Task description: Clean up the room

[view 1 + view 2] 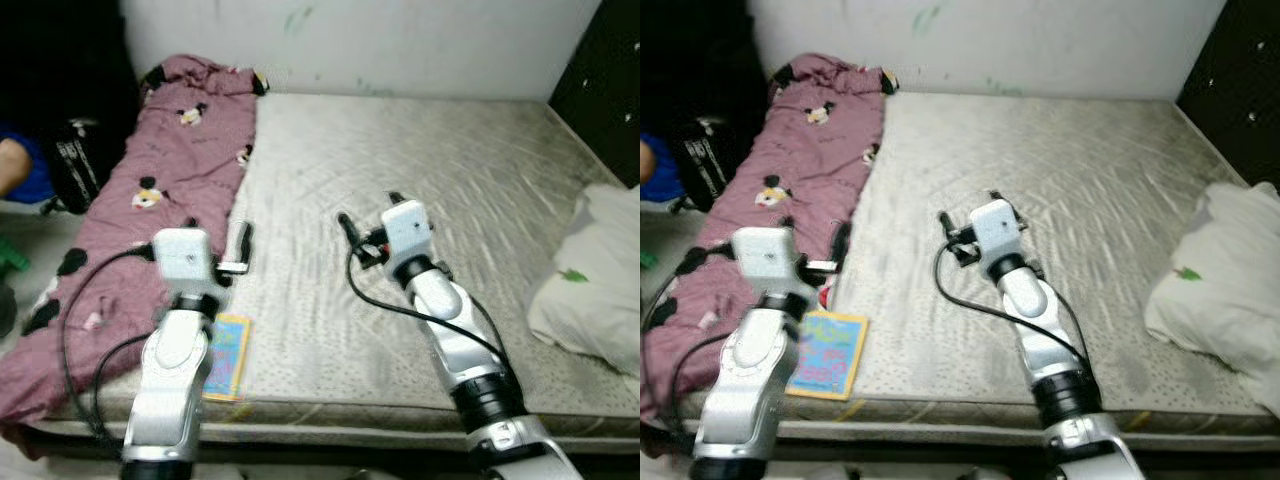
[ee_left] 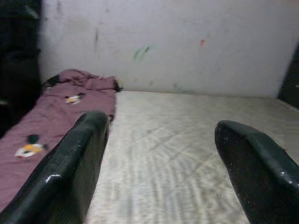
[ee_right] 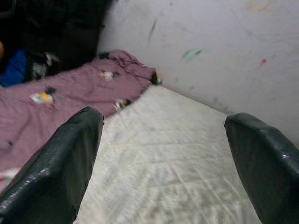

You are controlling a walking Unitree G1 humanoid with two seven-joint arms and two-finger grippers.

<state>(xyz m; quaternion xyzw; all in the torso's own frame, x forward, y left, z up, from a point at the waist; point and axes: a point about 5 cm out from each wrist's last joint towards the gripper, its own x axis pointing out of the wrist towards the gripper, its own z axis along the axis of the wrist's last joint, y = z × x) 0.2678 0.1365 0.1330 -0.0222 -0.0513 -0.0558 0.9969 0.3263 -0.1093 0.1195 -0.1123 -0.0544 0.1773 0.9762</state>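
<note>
Both arms are raised over the bare mattress (image 1: 420,150), the left gripper (image 2: 159,154) and right gripper (image 3: 163,158) each spread wide and holding nothing. The maroon cartoon-print blanket (image 1: 170,170) lies rumpled along the mattress's left edge, and a colourful booklet (image 1: 228,357) sits at its near-left corner beside the blanket. A white pillow (image 1: 590,280) rests at the mattress's right edge. Starting with the booklet looks sensible (flat, so come in low at one edge).

Head cameras above mattress (image 1: 420,180); wrist cameras low (facing wall (image 2: 187,42)).
</note>
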